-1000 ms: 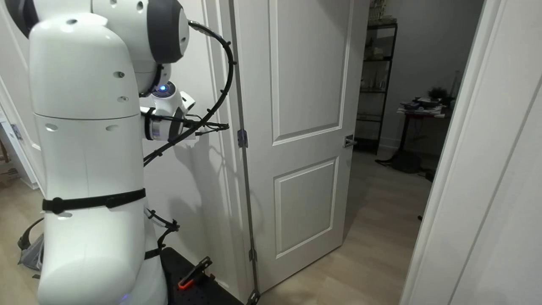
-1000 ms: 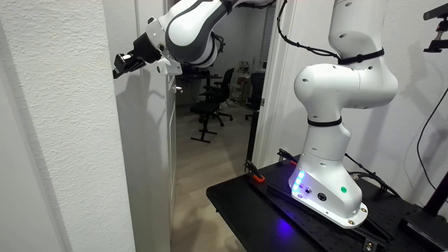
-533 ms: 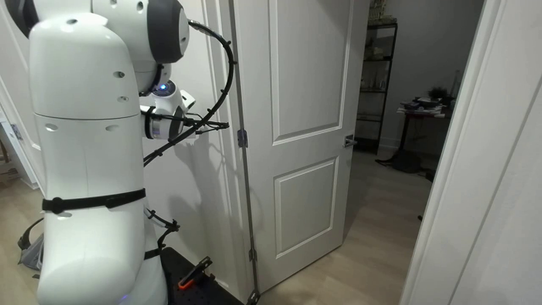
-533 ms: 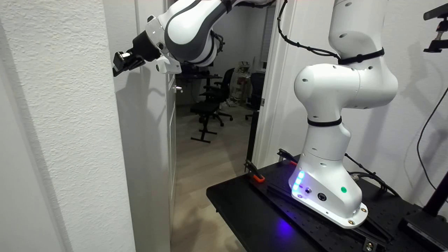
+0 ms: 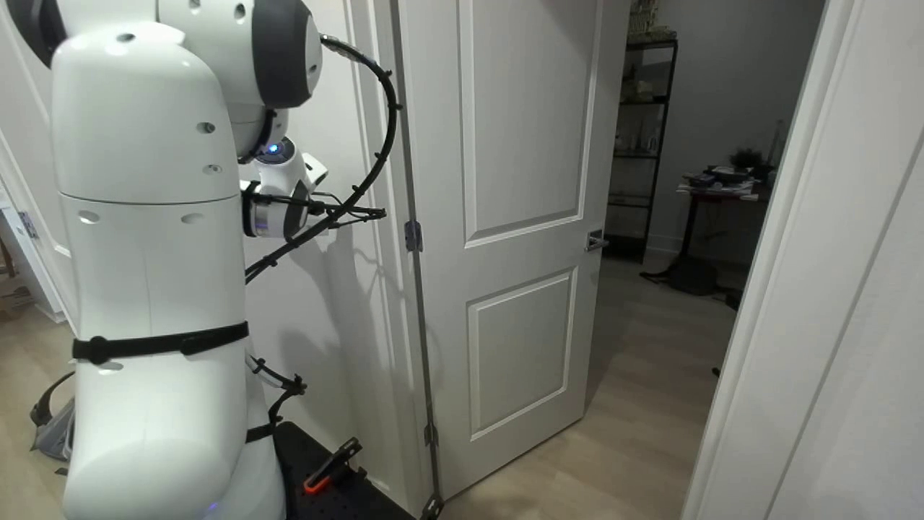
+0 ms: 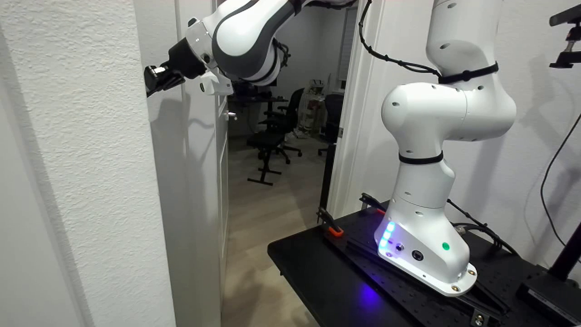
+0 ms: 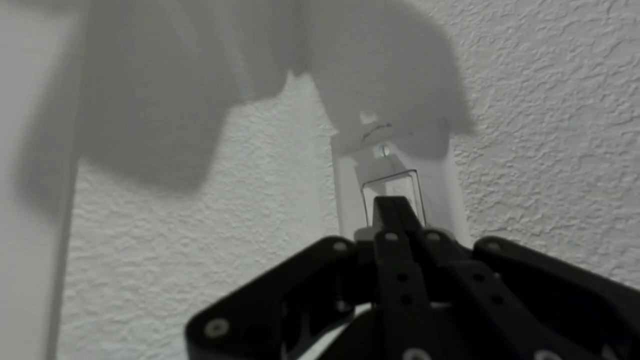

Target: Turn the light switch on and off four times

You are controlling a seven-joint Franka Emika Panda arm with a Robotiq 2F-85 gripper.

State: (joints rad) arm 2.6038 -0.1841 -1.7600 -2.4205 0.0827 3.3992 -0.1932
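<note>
A white light switch (image 7: 401, 187) with a rectangular rocker sits in a wall plate (image 7: 440, 180) on the textured wall in the wrist view. My gripper (image 7: 391, 199) is shut, its black fingertips pressed together with nothing between them. They overlap the middle of the rocker in that view and hide its lower part; whether they touch it I cannot tell. In an exterior view the gripper (image 6: 152, 84) reaches the wall corner, which covers its tips. Neither exterior view shows the switch.
A near wall corner (image 6: 104, 159) stands beside the gripper. A white door (image 5: 527, 217) stands ajar by the arm, with a dim room beyond. The arm's base is mounted on a black table (image 6: 308, 268), with clamps (image 6: 333, 227) at its edge. Arm shadows fall over the wall.
The forearm and gripper have shifted slightly left and a little upward in an exterior view, with the fingertips going further behind the wall corner. The gripper stays shut.
</note>
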